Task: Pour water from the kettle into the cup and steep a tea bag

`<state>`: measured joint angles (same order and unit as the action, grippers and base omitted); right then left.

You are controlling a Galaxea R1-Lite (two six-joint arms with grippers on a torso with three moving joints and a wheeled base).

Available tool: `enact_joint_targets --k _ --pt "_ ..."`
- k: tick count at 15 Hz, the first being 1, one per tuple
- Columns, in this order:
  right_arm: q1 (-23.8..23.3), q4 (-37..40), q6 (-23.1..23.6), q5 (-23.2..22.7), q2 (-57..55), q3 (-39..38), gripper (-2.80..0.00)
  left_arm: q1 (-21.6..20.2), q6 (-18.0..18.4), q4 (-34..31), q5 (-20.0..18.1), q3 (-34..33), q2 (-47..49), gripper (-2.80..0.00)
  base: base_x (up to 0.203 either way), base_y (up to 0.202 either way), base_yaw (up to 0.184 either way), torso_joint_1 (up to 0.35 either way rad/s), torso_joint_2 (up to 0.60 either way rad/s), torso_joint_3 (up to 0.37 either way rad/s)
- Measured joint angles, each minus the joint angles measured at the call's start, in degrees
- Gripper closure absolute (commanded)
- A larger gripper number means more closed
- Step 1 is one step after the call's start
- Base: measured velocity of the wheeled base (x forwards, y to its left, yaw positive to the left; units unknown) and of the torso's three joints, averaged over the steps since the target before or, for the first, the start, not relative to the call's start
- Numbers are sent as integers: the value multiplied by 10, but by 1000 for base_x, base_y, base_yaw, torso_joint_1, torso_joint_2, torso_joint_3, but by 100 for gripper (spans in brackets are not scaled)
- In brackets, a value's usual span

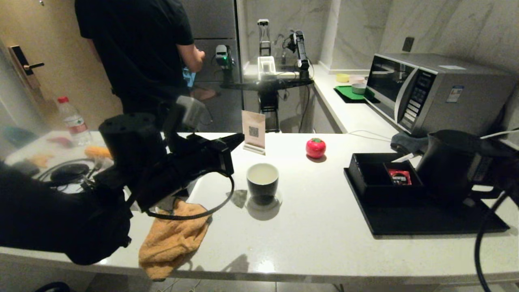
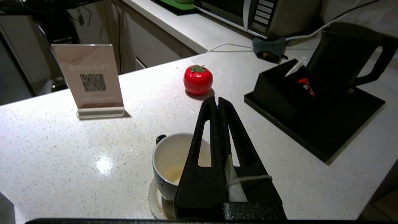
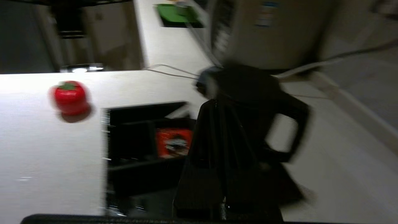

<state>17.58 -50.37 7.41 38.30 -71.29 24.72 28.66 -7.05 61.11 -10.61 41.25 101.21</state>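
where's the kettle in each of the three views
Head view: the kettle stands at the right edge, on the black tray, in front of the microwave.
Left wrist view: the kettle is at the upper right, behind the black box.
Right wrist view: the kettle is at the centre, blurred, just beyond the shut right gripper.
Shared landmark: the red tomato-shaped object on the counter.
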Motion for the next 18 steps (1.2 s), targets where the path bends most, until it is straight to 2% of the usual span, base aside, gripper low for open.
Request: enact_joint_targets --k 5,8,10,13,15,16,18 --pt "-131 -6 29 -1 137 -152 0 0 0 1 0 -22 -13 0 0 0 0 0 0 0" --pt "-188 11 37 -2 214 -216 0 0 0 0 0 -34 -20 0 0 0 0 0 0 0" --pt "-203 43 39 -5 269 -235 0 0 0 1 -1 -38 -23 0 0 0 0 0 0 0" --pt "-209 155 39 -20 394 -243 0 0 0 1 -1 -38 -23 0 0 0 0 0 0 0" --pt "-209 243 34 -64 467 -246 0 0 0 0 -1 -38 -24 0 0 0 0 0 0 0" --pt "-209 271 30 -109 493 -246 0 0 0 0 -1 -38 -24 0 0 0 0 0 0 0" --pt "-207 309 27 -231 531 -247 0 0 0 0 0 -38 -24 0 0 0 0 0 0 0"
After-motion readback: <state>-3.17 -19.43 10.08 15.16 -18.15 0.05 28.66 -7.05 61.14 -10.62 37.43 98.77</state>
